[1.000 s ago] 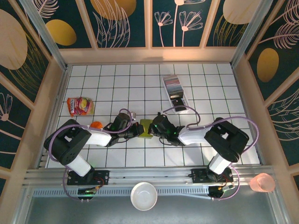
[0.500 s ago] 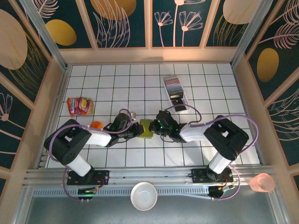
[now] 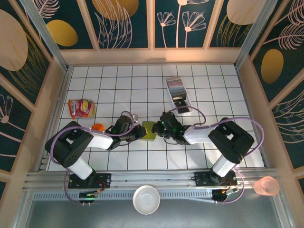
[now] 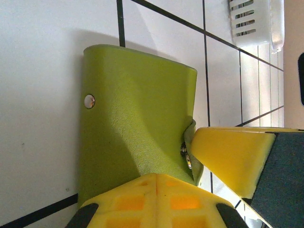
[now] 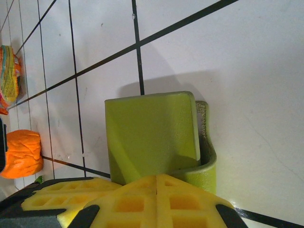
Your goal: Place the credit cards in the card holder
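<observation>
1. Top external: the right gripper [image 3: 157, 130] has edged rearward against the card holder [image 3: 148, 130], which hardly shifts. The left gripper [image 3: 141, 132] meets it from the opposite side. The credit cards [image 3: 175, 85] wait in the white tray [image 3: 169, 93], well apart.
2. Left wrist: the fingers are fully closed, apparently pinching the holder's olive cover.
3. Right wrist: the jaws are likewise closed on the front flap, with a pale slot gaping beside it. Opening looks underway, and no card is loaded yet.

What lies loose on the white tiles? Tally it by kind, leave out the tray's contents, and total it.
card holder: 1
white tray: 1
snack packet: 1
orange lump: 1
Total: 4
</observation>
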You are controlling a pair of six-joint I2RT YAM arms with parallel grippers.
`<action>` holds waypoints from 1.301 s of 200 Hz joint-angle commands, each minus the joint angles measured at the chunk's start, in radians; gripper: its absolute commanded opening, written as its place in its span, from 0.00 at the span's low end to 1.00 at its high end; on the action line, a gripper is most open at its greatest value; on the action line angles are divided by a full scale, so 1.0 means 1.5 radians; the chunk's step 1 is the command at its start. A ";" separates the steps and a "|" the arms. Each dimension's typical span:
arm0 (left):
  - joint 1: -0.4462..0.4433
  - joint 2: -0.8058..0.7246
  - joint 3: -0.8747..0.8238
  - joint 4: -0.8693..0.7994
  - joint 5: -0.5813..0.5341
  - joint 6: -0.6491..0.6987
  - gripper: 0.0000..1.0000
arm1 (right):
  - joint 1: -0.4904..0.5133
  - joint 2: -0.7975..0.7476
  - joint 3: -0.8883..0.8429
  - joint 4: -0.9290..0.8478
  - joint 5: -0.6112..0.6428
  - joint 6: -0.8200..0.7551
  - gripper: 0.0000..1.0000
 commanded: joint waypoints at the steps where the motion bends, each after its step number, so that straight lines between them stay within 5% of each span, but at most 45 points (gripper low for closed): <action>1: -0.001 0.038 -0.023 -0.077 -0.031 0.003 0.00 | -0.007 -0.020 -0.005 0.038 -0.014 0.011 0.00; 260: -0.001 0.035 -0.023 -0.075 -0.028 0.002 0.00 | -0.020 0.009 0.025 0.020 0.004 0.003 0.00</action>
